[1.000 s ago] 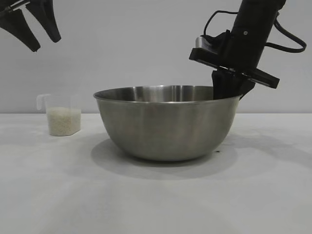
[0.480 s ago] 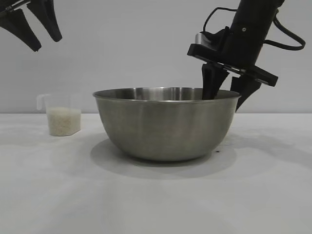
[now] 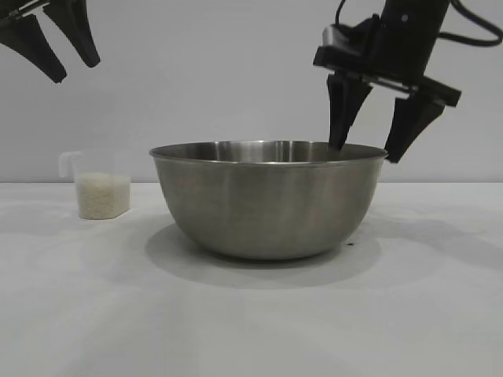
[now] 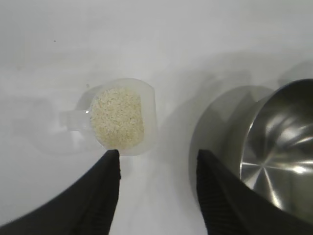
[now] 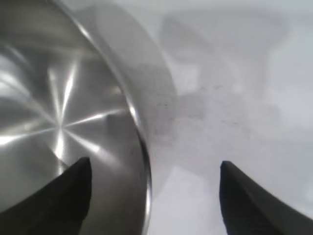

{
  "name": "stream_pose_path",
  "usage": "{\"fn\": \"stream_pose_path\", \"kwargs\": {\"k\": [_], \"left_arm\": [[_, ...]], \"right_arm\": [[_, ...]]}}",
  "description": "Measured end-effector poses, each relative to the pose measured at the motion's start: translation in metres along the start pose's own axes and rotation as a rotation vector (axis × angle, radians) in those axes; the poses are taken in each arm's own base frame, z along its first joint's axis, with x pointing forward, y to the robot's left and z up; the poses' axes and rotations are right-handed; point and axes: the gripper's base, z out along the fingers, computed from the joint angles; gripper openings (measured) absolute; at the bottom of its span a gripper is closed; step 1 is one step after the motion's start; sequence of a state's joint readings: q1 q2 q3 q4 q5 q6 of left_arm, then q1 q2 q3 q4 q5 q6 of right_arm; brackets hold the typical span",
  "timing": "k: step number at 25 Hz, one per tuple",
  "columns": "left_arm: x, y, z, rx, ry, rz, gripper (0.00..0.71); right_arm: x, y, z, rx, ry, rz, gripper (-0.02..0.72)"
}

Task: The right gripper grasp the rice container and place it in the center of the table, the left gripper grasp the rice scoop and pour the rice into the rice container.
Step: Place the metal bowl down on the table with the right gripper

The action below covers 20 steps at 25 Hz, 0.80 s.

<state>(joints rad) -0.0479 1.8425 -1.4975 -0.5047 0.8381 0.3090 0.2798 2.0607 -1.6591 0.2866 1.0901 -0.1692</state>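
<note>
The rice container [image 3: 267,200], a large steel bowl, stands at the table's middle. My right gripper [image 3: 366,151] is open just above its right rim, one finger over the inside and one outside; the rim [image 5: 139,132] runs between the jaws in the right wrist view. The rice scoop [image 3: 96,185], a clear cup holding white rice [image 3: 102,194], stands at the left. My left gripper [image 3: 72,72] is open high at the upper left, above the scoop. In the left wrist view the scoop [image 4: 117,117] lies beyond the open gripper [image 4: 157,159], with the bowl [image 4: 274,152] to one side.
The white table [image 3: 251,314] stretches in front of the bowl and to both sides. A tiny dark speck [image 3: 351,244] lies by the bowl's right base. A plain grey wall stands behind.
My right gripper let go of the bowl's right rim, opened wide and rose a little above it. The bowl, scoop and left gripper stayed put.
</note>
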Motion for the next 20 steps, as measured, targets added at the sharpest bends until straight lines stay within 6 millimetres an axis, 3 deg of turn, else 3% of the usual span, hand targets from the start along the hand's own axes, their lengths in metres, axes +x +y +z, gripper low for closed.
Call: {"fn": "stream_pose_path", "kwargs": {"k": [14,20], "left_arm": [[0.0,0.0,0.0,0.001,0.002,0.0,0.313],[0.0,0.0,0.0,0.001,0.002,0.0,0.313]], "right_arm": [[0.009,-0.011,-0.056,0.214,-0.066,0.001,0.478],[0.017,-0.052,-0.076,0.238,-0.077,0.109,0.478]]}}
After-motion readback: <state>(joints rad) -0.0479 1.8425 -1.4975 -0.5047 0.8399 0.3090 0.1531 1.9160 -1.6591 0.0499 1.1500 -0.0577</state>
